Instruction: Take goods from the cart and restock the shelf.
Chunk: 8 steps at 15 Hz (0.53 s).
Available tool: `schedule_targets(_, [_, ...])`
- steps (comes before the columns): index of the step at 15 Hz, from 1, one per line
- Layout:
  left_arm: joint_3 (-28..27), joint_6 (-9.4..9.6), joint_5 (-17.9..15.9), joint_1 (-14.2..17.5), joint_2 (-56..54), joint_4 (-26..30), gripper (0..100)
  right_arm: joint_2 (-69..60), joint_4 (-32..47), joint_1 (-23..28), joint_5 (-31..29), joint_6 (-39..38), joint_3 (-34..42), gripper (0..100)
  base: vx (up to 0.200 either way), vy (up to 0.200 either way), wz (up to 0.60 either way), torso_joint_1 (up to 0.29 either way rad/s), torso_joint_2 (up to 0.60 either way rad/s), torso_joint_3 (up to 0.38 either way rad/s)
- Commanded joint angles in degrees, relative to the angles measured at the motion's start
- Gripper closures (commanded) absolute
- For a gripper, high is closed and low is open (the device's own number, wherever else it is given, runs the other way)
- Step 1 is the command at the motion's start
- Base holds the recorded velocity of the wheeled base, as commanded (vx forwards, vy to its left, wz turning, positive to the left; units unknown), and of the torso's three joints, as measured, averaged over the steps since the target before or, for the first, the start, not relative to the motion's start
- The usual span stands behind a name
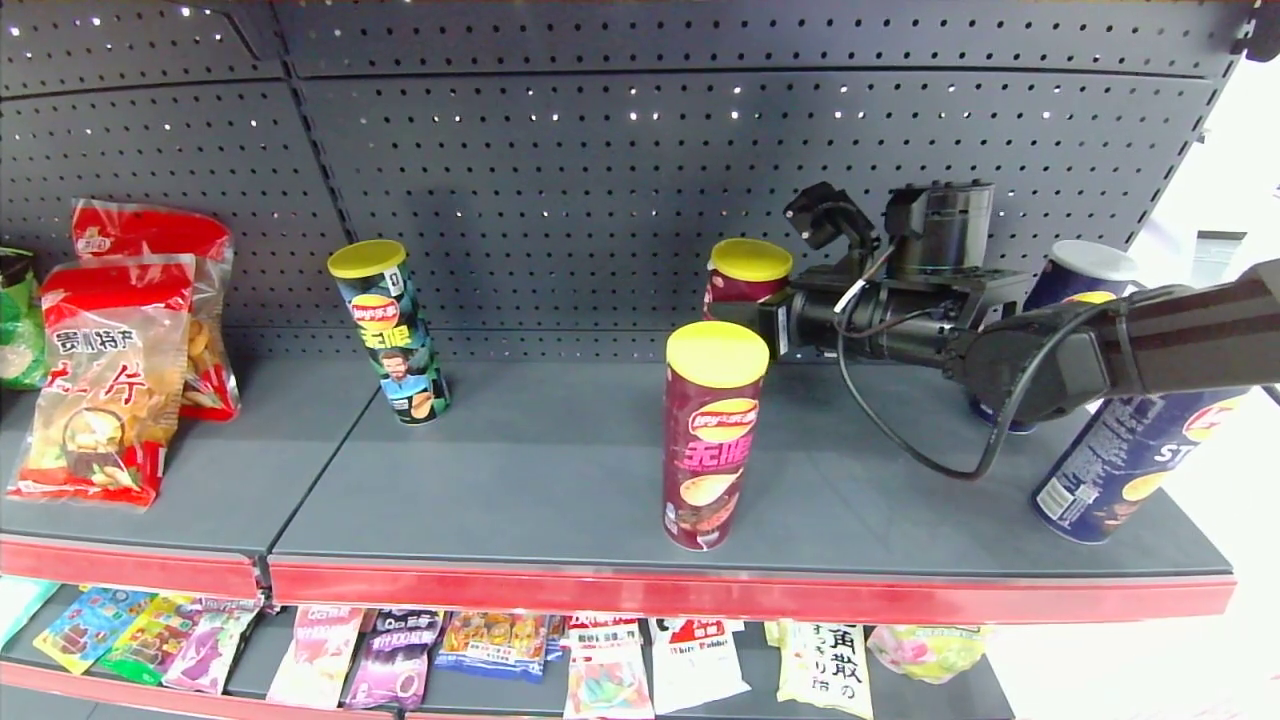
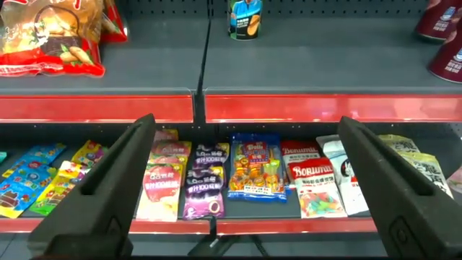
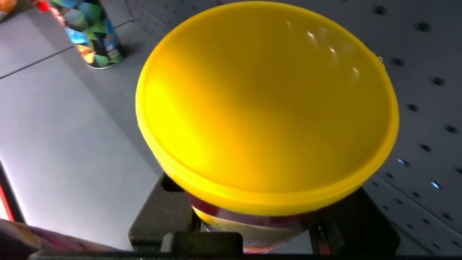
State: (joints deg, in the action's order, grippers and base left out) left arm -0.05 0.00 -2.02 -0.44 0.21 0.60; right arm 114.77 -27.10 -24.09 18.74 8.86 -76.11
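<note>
The right gripper [image 1: 762,318] is clamping its fingers on a maroon cylindrical chip can with a yellow plastic lid [image 1: 750,262] near the back of the dark grey metal shelf [image 1: 560,450]; if its base is touching the shelf, I cannot tell. A second maroon can [image 1: 710,440] is standing upright at its 6 o'clock, a green can [image 1: 392,330] at 9 o'clock, tall blue cans [image 1: 1110,470] at 3 o'clock. The left gripper [image 2: 245,136] is hanging with its fingers wide apart before colourful snack bags [image 2: 253,170] on the lower shelf

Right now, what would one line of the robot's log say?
right jaws: shut on held maroon can, near pegboard | left jaws: open, empty, facing snack packets | front maroon can: upright, free
</note>
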Motion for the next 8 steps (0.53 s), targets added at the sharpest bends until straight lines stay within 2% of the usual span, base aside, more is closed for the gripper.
schedule_targets(1, [0.0,0.0,0.0,0.0,0.1,0.0,0,0.6,-0.1,-0.2,0.0,0.1,-0.5,100,0.0,0.0,0.0,0.0,0.0,0.0])
schedule_targets(8, [0.0,0.0,0.0,0.0,0.1,0.0,0,1.8,-0.2,-0.2,0.8,0.3,-1.3,100,0.0,0.0,0.0,0.0,0.0,0.0])
